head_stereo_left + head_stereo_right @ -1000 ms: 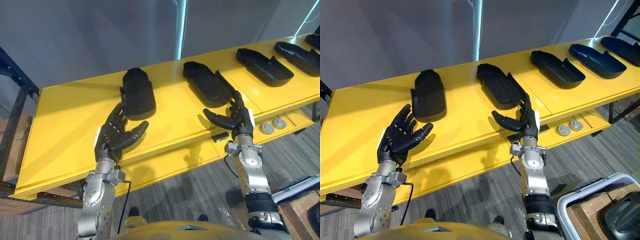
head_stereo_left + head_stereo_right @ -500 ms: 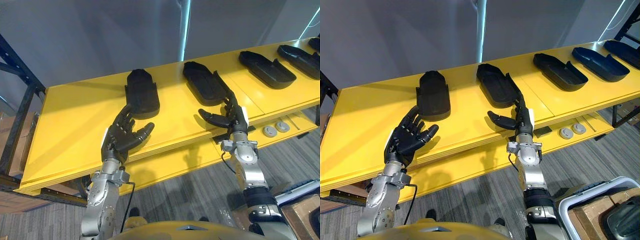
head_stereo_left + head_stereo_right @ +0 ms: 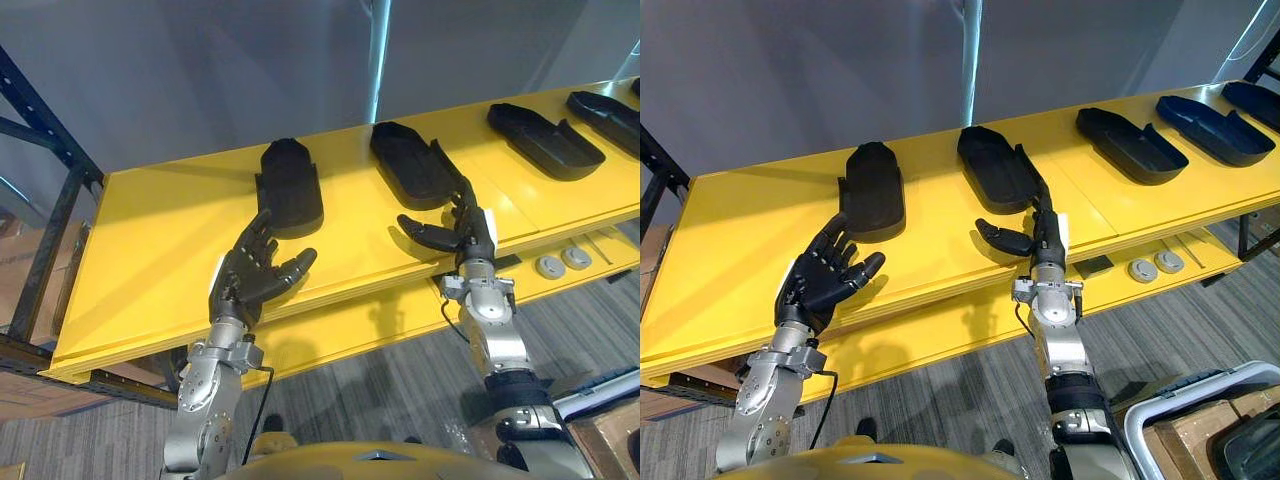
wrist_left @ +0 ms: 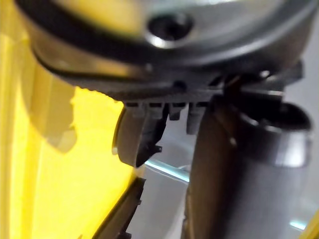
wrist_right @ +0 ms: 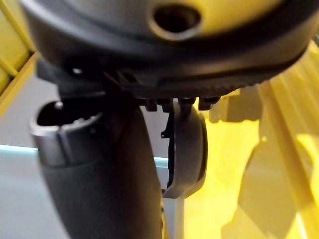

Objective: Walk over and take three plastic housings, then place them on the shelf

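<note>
Several black plastic housings lie in a row on the yellow shelf. The leftmost housing lies just beyond my left hand, which hovers open over the shelf's front part, holding nothing. A second housing lies just beyond my right hand, also open and empty, at the shelf's front edge. A third housing and a fourth lie further right. In the wrist views a housing shows past each hand.
A lower yellow ledge under the front edge carries two round grey discs and a small dark block. A dark rack post stands at the shelf's left end. A white-rimmed bin sits on the floor at right.
The camera has turned slightly left, shifting the scene right. Both hands have reached slightly forward toward the two nearest housings, staying open.
</note>
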